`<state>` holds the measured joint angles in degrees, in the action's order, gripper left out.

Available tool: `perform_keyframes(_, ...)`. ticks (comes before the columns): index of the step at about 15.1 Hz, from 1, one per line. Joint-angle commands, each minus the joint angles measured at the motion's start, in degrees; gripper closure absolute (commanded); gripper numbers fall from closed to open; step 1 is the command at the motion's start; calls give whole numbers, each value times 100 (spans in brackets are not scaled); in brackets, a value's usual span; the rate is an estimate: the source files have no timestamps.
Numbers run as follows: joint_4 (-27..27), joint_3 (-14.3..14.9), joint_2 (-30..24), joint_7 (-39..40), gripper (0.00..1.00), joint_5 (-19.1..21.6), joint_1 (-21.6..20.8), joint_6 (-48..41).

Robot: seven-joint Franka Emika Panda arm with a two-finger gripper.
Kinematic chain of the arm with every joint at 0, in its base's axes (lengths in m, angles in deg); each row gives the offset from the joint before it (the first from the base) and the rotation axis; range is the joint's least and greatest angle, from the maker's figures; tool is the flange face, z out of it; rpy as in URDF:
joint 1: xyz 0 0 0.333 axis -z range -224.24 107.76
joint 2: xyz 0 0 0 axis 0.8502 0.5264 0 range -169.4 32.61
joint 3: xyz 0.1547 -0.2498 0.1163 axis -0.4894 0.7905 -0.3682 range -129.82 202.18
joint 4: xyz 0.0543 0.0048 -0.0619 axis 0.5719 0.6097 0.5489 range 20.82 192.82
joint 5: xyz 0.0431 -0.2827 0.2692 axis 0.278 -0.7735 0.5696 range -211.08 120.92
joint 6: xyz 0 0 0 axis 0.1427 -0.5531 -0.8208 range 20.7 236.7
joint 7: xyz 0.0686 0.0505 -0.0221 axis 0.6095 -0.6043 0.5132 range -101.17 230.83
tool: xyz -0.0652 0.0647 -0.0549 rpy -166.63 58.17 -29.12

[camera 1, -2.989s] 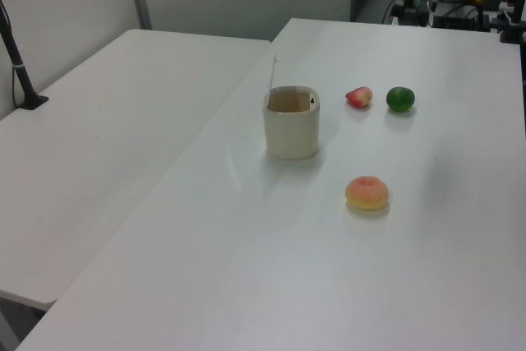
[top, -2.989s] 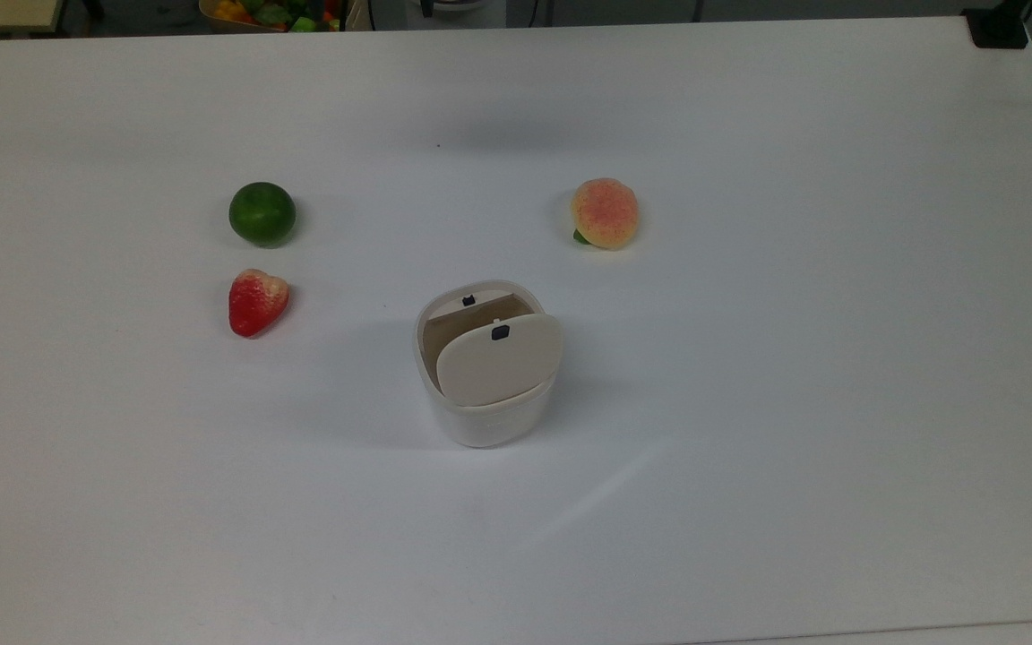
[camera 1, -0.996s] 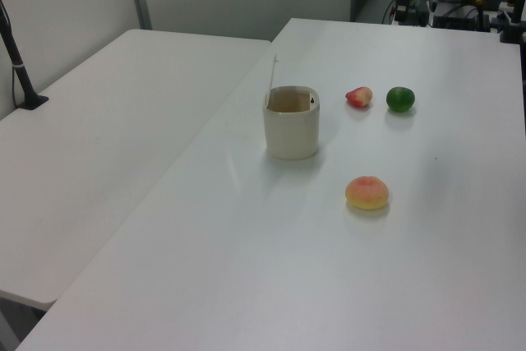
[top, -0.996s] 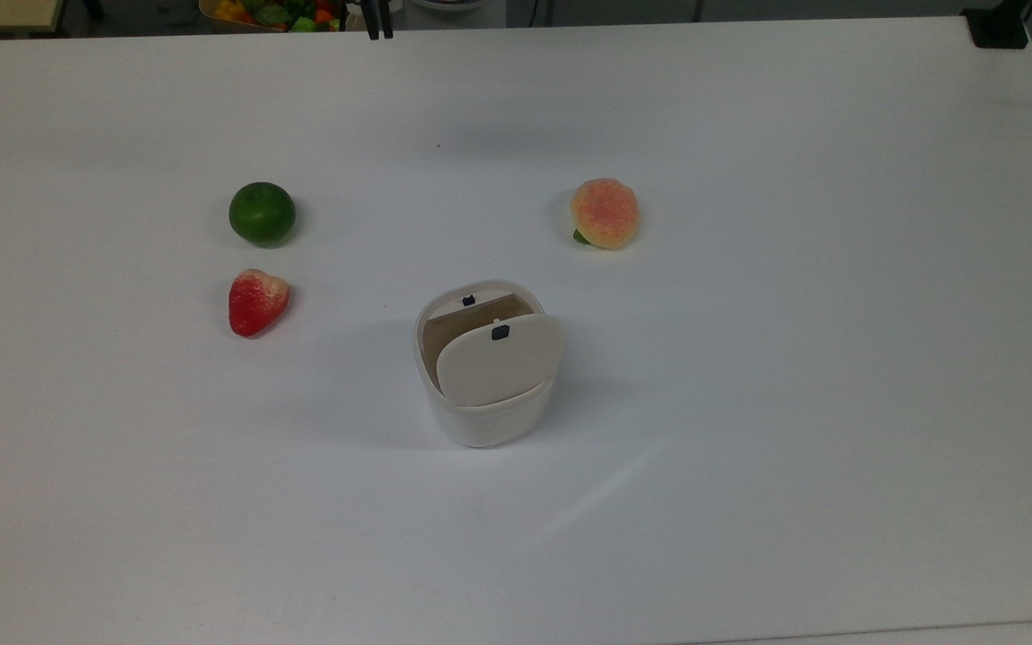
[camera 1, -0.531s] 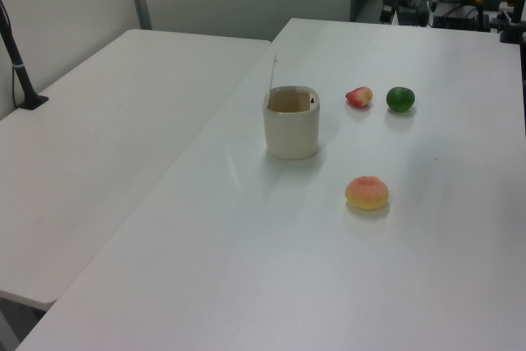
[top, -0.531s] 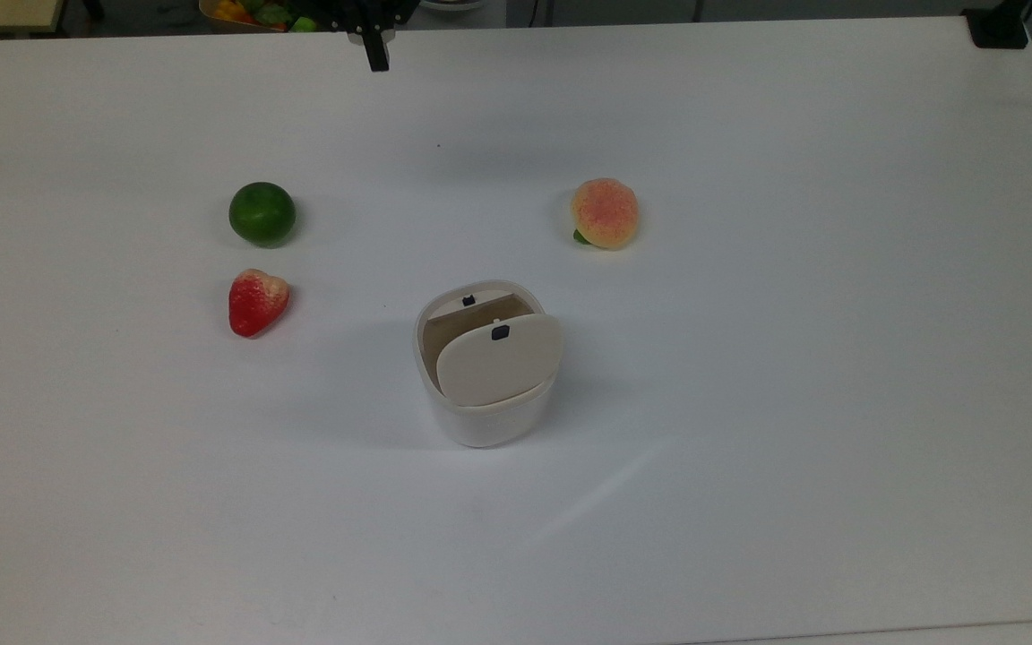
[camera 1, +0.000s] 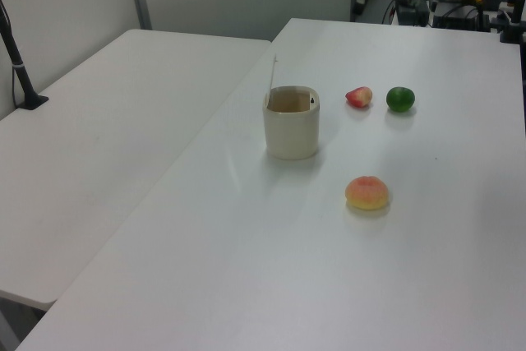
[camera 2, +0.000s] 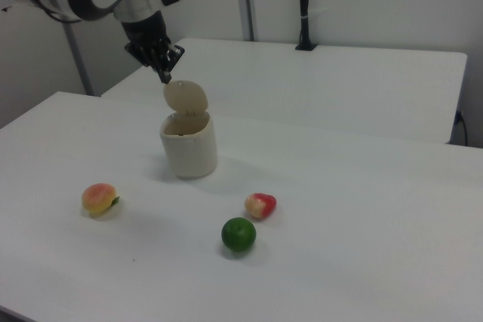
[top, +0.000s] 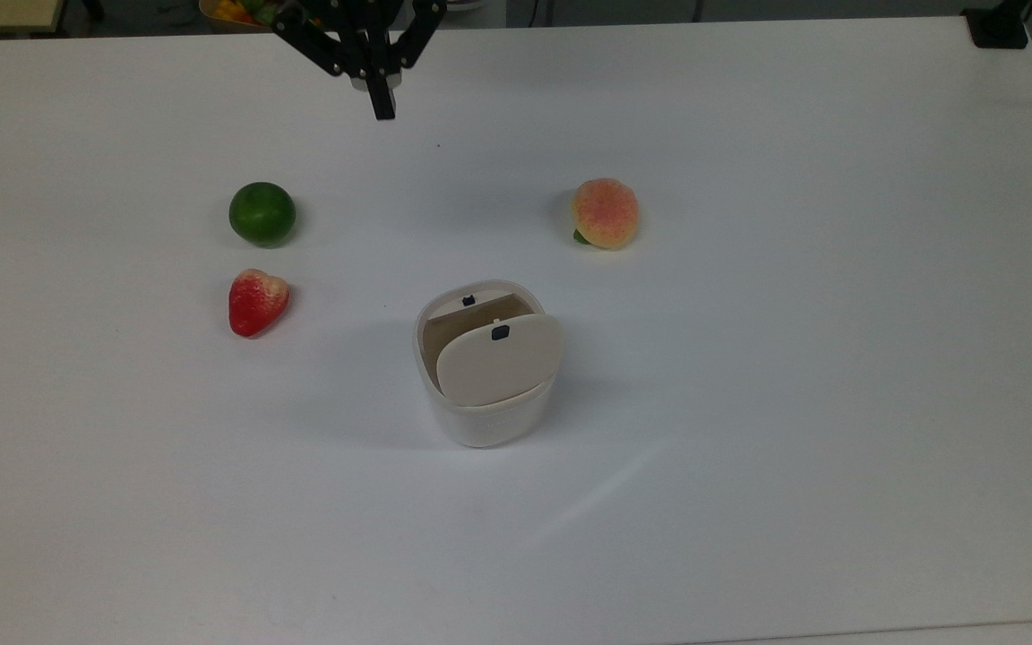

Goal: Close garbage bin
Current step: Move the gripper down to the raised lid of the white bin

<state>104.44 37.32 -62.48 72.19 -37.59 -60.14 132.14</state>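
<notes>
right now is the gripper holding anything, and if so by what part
Nothing is held. The gripper hangs in the air, fingers together, away from the garbage bin, whose lid stands open.

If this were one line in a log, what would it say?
phase: approach | pincer: shut, empty, above table's far side | garbage bin: lid upright, open

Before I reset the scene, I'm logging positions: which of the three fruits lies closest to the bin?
The peach. It lies just off the bin on the top view's right, nearer than the strawberry or the lime on the other side.
</notes>
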Motion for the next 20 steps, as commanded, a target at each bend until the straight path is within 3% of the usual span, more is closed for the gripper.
perform_keyframes(1,-755,-26,629,-410,100,104,-91,371)
perform_keyframes(7,-730,-44,920,-613,100,122,-258,1716)
perform_keyframes(20,-747,-44,1737,-622,100,104,-662,3096)
